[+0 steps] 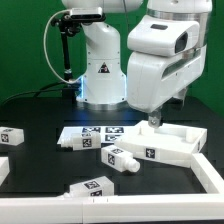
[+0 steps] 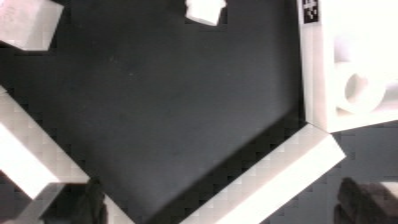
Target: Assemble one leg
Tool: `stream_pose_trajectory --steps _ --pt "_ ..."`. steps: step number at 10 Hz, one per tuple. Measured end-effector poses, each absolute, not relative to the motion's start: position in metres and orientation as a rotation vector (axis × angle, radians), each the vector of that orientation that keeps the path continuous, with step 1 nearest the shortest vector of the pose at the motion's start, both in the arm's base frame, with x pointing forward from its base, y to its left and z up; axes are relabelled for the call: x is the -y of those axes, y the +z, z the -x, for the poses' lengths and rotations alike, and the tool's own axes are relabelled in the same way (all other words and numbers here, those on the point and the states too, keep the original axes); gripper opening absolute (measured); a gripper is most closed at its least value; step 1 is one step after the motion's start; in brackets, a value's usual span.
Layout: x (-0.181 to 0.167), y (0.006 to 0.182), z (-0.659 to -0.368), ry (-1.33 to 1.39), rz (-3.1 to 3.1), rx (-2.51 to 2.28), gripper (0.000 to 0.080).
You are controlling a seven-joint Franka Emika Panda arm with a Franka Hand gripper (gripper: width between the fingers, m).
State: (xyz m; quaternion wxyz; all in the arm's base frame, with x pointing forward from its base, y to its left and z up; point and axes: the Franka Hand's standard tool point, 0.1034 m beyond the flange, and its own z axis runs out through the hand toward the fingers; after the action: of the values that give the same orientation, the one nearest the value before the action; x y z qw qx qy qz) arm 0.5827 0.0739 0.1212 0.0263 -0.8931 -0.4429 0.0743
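Note:
Several legs lie on the black table in the exterior view: one at the far left (image 1: 12, 138), one beside the marker board (image 1: 76, 141), one against the tray's near corner (image 1: 122, 158) and one nearer the front (image 1: 95, 186). The large flat white tray-like piece (image 1: 172, 147) lies at the right. My gripper (image 1: 153, 121) hangs well above the front right corner of the white bars. In the wrist view the gripper (image 2: 214, 205) is open and empty, with a corner of the white bars (image 2: 294, 150) under the gap between its fingers. Two legs (image 2: 205, 10) (image 2: 25, 25) show farther off.
The marker board (image 1: 100, 131) lies flat behind the legs, and its tags show in the exterior view. The robot's white base (image 1: 100, 75) stands at the back. A white bar (image 1: 110, 206) runs along the table's front edge.

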Motion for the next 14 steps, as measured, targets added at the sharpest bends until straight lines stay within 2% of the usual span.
stream_pose_trajectory --steps 1,2,3,5,9,13,14 --pt "-0.074 0.125 -0.583 0.247 2.759 1.362 0.065" --pt "-0.074 0.153 -0.588 0.367 2.737 1.339 0.065" --pt "-0.074 0.175 -0.622 0.262 2.753 1.372 0.065" --pt "-0.042 0.162 -0.611 0.259 2.719 1.424 0.065" --pt "0.011 0.125 -0.616 0.18 2.67 1.481 0.065" --pt "0.008 0.124 -0.615 0.184 2.677 1.472 0.065" --pt "0.007 0.112 -0.61 0.135 2.707 1.459 0.065"
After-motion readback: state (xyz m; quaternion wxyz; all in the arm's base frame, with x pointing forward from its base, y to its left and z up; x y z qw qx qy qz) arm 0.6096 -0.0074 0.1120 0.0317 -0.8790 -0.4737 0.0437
